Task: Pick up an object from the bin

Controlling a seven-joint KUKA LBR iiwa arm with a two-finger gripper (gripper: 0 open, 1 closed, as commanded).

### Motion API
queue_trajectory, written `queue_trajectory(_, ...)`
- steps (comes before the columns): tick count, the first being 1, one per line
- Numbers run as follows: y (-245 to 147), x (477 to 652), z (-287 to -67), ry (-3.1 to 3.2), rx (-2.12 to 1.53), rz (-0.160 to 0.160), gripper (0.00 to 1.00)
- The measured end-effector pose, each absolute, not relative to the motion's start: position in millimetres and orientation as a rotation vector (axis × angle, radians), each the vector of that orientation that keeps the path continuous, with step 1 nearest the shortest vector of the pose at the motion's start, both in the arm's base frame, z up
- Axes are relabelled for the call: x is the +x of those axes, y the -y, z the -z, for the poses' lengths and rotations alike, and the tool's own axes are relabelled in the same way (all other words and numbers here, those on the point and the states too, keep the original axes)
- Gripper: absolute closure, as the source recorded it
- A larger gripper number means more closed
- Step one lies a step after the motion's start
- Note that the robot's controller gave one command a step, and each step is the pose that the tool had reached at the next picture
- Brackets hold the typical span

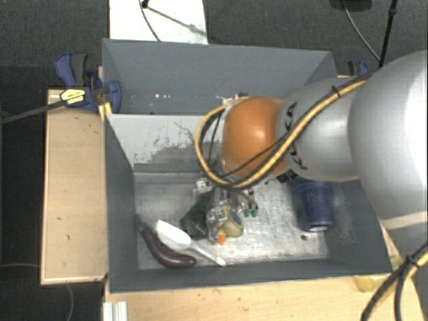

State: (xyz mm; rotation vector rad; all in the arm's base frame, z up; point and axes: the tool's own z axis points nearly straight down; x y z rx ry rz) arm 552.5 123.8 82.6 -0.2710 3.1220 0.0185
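My gripper [218, 214] hangs low over the middle of the bin floor, beneath the arm's orange cover. Right at its tip lie a black angular piece [194, 221] on the left and a small tan lump [233, 229] just below it. A white spoon [175, 233] lies to the lower left, its handle running right along the floor. In front of the spoon rests a dark purple, aubergine-shaped thing [167, 253]. Whether the gripper touches any of them is hidden.
A dark blue can [313, 206] lies at the right side of the bin, partly under the arm. Small green bits [253, 211] sit just right of the gripper. The arm and its cables cover the bin's upper right.
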Motion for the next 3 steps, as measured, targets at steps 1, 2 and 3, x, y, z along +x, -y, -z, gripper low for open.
queue_trajectory(1,-119.7,559.1,-82.4,-3.082,-0.51,-0.023,1.0)
queue_trajectory(2,-87.3,558.5,-81.2,-3.006,-0.841,-0.023,0.0)
queue_trajectory(3,-47.9,554.4,-80.7,-3.077,-0.557,-0.028,1.0)
